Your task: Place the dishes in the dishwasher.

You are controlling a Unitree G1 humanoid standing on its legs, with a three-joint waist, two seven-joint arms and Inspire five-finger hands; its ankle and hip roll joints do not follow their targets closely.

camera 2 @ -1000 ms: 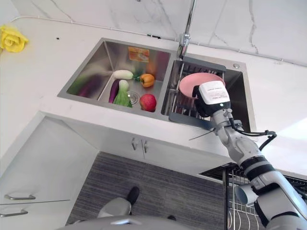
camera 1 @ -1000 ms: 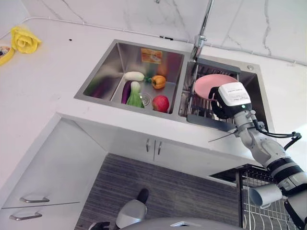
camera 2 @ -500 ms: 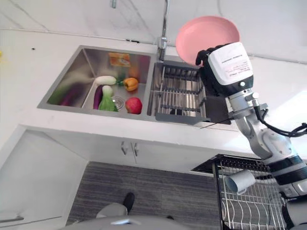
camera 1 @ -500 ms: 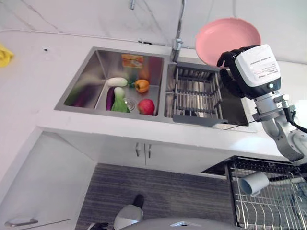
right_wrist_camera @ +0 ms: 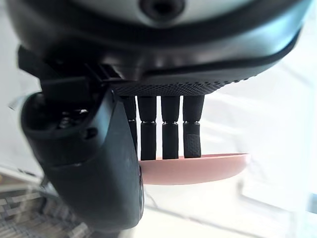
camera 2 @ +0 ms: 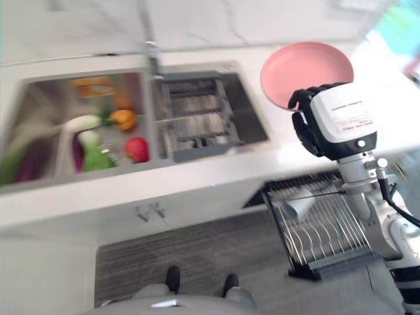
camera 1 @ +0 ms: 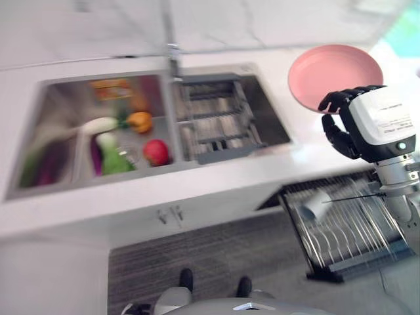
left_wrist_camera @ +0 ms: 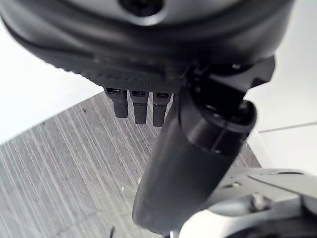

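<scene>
- Gripping the round pink plate (camera 2: 306, 70) by its near rim, your right hand (camera 2: 307, 121) pinches it between thumb and fingers, as its wrist view shows, holding it up over the white countertop (camera 2: 216, 187) to the right of the sink.
- You can see the double stainless-steel sink (camera 1: 39, 118) sunk into that white counter, with a slim metal tap (camera 1: 172, 56) rising between the basins and a pale marbled wall behind it.
- Your left basin holds vegetables and fruit: a red apple (camera 1: 155, 151), an orange pepper (camera 1: 140, 121), a white oblong vegetable (camera 1: 98, 125), a green leafy one (camera 1: 113, 159) and a purple aubergine (camera 1: 44, 172).
- Your right basin holds a grey wire draining rack (camera 1: 213, 121).
- Below the counter you see white cupboard doors (camera 1: 167, 216) and a grey striped floor (camera 1: 210, 256).
- The pulled-out wire dishwasher rack (camera 2: 321, 233) sits low on the right, under the plate-holding arm, with a pale cup (camera 1: 315, 205) lying on its back left corner.
- Your left hand (left_wrist_camera: 141, 106) hangs over the striped floor, fingers straight and holding nothing.
</scene>
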